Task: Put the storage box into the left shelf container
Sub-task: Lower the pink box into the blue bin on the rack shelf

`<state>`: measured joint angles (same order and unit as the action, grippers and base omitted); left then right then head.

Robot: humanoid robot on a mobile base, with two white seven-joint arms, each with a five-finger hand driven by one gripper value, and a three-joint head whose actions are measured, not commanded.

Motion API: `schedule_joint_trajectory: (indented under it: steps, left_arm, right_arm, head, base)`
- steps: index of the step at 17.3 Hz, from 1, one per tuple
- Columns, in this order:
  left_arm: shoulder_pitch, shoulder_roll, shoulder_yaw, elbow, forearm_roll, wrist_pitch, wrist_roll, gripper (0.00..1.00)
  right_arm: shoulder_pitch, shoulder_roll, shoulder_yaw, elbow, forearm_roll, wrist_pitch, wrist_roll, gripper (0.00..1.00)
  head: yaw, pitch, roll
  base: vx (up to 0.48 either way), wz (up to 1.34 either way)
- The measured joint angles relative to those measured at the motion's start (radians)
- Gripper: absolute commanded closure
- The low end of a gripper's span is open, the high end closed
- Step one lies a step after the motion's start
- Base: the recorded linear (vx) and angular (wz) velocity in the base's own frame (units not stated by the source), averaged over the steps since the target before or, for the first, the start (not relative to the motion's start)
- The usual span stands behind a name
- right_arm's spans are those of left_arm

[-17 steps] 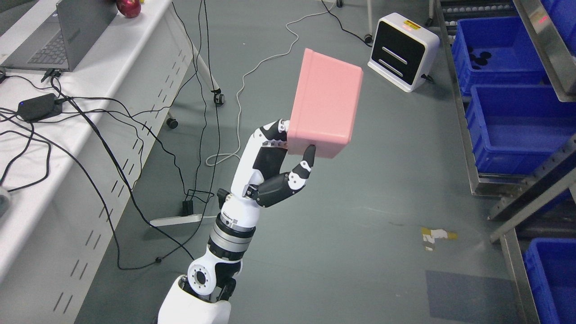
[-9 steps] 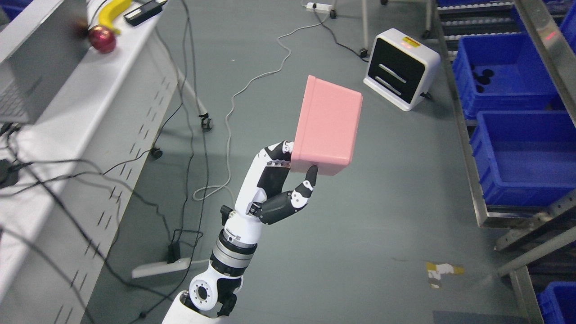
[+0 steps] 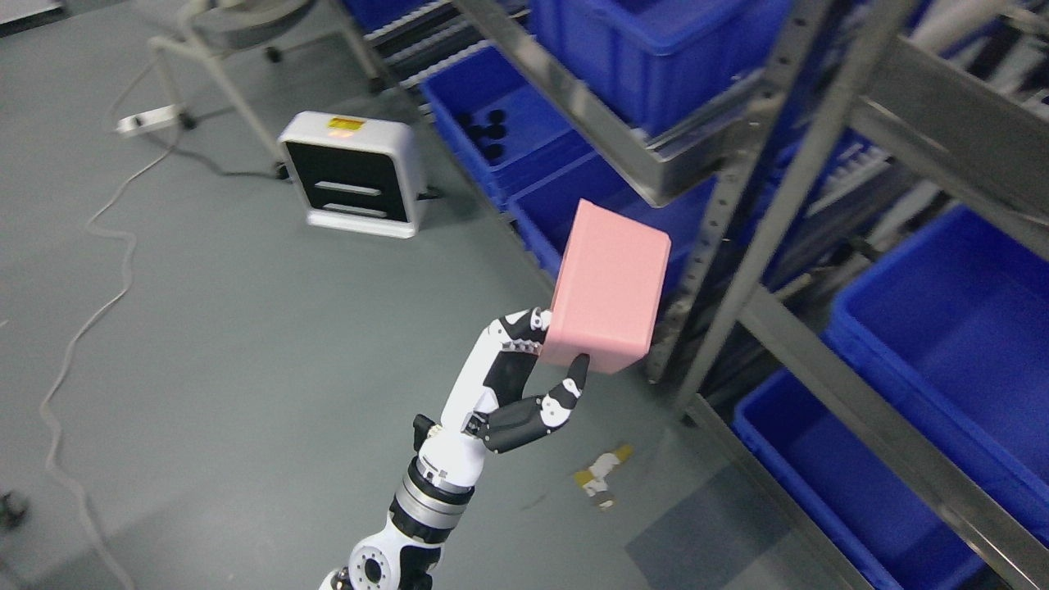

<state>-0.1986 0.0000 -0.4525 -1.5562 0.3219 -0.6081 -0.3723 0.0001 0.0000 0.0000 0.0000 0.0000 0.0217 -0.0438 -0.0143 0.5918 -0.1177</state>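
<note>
View has swung right off the bench onto the shelf (image 3: 770,205) with its blue bins (image 3: 942,328); left hand (image 3: 524,385), fingers still clamped on the pink box (image 3: 610,287), holds it aloft beside the shelf upright, so placing looks close.

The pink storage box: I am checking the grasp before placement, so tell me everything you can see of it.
The pink storage box is a plain rectangular block with rounded edges, matte and plastic-looking, with a thin seam line along its left side. No opening faces the camera. It is held in the air, tilted, in front of the metal shelf upright, not inside any blue bin. Only the left hand touches it, at its lower end: fingers behind the lower left corner, thumb tip against the bottom edge.
</note>
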Motion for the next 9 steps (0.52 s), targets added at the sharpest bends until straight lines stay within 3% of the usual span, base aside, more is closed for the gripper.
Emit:
schedule_joint_trajectory:
  steps: [9]
  left_arm:
    - [0.073,0.0,0.081,0.088,-0.145,-0.013,-0.048,0.96]
  right_arm:
    - [0.0,0.0,0.0,0.0,0.0,0.0,0.0,0.0]
  head:
    - [0.0,0.0,0.0]
  base:
    - [0.173,-1.01]
